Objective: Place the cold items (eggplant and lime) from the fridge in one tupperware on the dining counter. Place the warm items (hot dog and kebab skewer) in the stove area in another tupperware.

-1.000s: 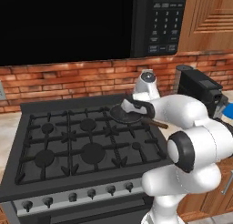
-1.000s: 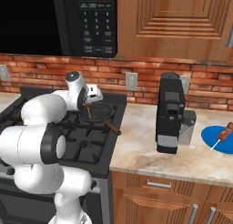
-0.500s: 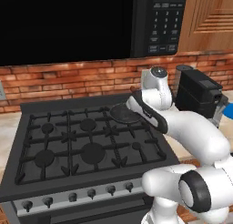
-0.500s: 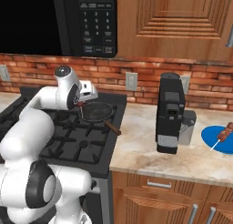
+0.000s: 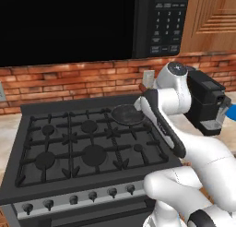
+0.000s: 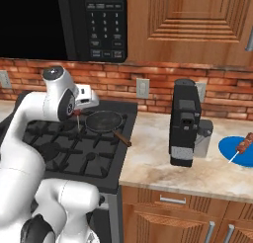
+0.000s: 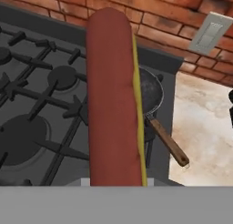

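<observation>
Warm-items step: gripper [image 6: 77,112] closed on the hot dog [image 7: 114,100], held lifted above the stove [image 5: 87,147] near the pan [image 6: 104,121]; next move, by my judgement, is carrying it to a tupperware.

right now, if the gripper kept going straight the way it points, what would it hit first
Probably the stove grate just left of the frying pan: the held hot dog points down toward it, though depth is unclear.

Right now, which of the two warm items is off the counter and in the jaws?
The hot dog, held above the stove. The kebab skewer lies on the blue plate by the coffee machine.
</observation>
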Controlling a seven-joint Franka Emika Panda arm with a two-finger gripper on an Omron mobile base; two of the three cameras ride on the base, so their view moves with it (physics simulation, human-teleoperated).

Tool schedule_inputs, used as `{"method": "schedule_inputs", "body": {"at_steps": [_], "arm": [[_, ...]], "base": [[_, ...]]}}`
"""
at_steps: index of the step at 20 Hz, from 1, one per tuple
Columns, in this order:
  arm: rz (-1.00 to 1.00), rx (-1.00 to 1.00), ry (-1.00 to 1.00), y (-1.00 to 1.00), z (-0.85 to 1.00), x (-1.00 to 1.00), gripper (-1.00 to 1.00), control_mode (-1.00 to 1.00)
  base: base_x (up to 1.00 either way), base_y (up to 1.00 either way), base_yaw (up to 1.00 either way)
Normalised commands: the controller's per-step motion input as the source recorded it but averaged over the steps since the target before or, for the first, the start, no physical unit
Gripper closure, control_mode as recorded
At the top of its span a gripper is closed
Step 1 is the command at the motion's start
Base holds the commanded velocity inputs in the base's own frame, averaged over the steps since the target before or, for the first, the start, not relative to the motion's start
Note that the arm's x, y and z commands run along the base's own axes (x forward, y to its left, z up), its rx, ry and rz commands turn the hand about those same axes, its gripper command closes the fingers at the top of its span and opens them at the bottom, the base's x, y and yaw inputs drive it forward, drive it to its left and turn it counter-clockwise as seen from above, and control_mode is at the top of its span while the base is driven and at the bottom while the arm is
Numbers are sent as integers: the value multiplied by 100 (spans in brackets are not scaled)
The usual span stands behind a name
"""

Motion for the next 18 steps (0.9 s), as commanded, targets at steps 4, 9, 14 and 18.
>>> {"method": "schedule_inputs", "body": {"at_steps": [4,9,14,18], "arm": [[0,0,-3,0,48,-53,100,-100],[0,0,-11,-2,48,-49,100,-100],[5,0,-4,0,10,-51,100,-100],[11,0,-2,-7,0,-71,100,-100]], "base": [[0,0,0],[0,0,0],[0,0,0],[0,0,0]]}}
